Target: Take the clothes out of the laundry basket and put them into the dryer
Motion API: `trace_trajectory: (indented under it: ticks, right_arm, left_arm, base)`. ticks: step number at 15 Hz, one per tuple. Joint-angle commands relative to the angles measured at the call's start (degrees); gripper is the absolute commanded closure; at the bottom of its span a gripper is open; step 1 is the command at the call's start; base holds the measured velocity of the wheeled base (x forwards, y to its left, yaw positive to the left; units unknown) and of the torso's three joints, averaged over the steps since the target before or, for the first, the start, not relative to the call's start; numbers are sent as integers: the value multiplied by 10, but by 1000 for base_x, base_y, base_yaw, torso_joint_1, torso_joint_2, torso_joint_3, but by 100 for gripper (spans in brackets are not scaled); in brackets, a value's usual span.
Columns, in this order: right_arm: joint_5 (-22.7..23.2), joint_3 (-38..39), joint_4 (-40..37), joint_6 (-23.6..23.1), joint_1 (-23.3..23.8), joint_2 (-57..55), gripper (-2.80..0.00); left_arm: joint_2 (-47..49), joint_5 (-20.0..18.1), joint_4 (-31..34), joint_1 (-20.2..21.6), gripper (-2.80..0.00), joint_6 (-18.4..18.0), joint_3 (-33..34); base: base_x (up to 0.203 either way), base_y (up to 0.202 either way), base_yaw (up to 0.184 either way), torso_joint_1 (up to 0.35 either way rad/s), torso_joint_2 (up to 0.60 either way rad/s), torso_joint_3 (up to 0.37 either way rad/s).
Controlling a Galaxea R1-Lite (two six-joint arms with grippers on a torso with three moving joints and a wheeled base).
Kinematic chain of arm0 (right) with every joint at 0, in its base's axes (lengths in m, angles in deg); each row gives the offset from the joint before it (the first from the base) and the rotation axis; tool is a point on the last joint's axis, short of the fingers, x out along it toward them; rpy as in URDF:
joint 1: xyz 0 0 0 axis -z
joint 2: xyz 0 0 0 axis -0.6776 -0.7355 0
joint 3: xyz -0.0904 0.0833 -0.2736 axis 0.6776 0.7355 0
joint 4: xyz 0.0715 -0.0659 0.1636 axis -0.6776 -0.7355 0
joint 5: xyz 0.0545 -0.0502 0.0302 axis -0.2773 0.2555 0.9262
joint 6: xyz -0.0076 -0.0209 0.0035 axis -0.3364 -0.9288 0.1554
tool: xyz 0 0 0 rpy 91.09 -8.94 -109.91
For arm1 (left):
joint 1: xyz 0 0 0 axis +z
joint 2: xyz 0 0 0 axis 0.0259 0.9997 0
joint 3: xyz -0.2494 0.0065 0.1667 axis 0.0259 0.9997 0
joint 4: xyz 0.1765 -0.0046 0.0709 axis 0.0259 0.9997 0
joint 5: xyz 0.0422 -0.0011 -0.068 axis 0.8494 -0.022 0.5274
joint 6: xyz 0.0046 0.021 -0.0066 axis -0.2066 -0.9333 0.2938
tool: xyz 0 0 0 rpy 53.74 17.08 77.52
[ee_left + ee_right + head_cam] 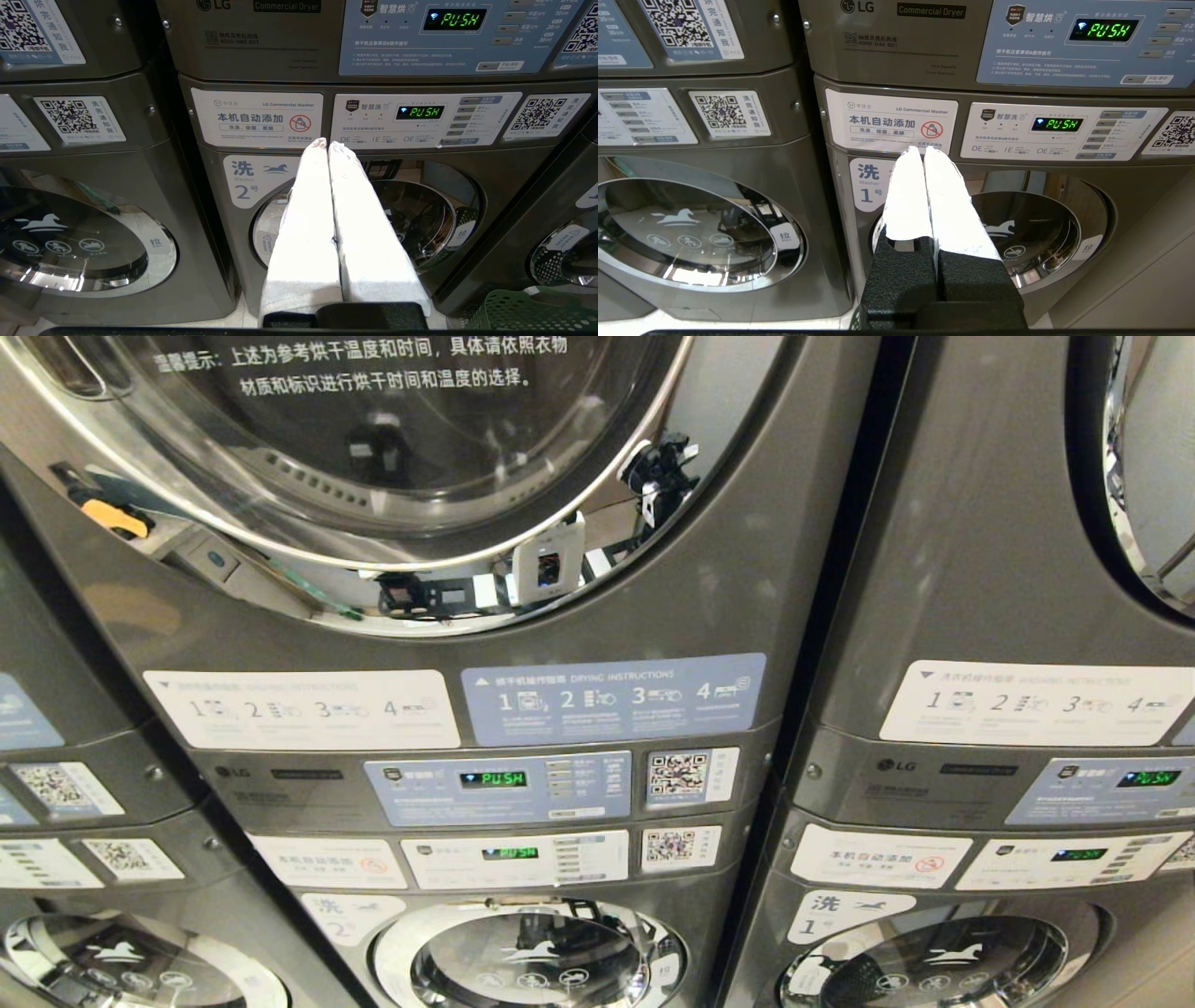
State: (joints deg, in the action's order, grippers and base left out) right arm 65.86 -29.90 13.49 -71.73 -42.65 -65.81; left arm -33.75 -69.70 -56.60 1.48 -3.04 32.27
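Fingers (345,168) pressed together; laundry basket (528,312) cut off at frame edge.

A corner of the green lattice laundry basket (528,310) sits on the floor. It lies just below the washer door (369,219). No clothes can be made out.

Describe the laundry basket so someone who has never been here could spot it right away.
Find the stacked grey LG machines; in the left wrist view, washer number 2 faces the camera. The laundry basket sits on the floor to the right of it. It is the only green thing there, with lattice-holed plastic walls.
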Motion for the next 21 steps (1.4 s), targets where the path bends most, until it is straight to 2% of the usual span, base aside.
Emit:
trace_trajectory:
  ticks: [1, 14, 21]
  right_arm:
    - [1, 0, 0, 0, 0, -1, 0]
    - [0, 0, 0, 0, 0, -1, 0]
    - [0, 0, 0, -2, 0, 0, 0]
  left_arm:
    - [0, 0, 0, 0, 0, 0, 1]
    - [1, 0, 0, 0, 0, 0, 1]
    - [0, 0, 0, 0, 0, 0, 1]
  base:
    - [0, 0, 0, 0, 0, 0]
    - [0, -1, 4, 42, -79, -39]
    - [2, -7, 166, 59, -111, -58]
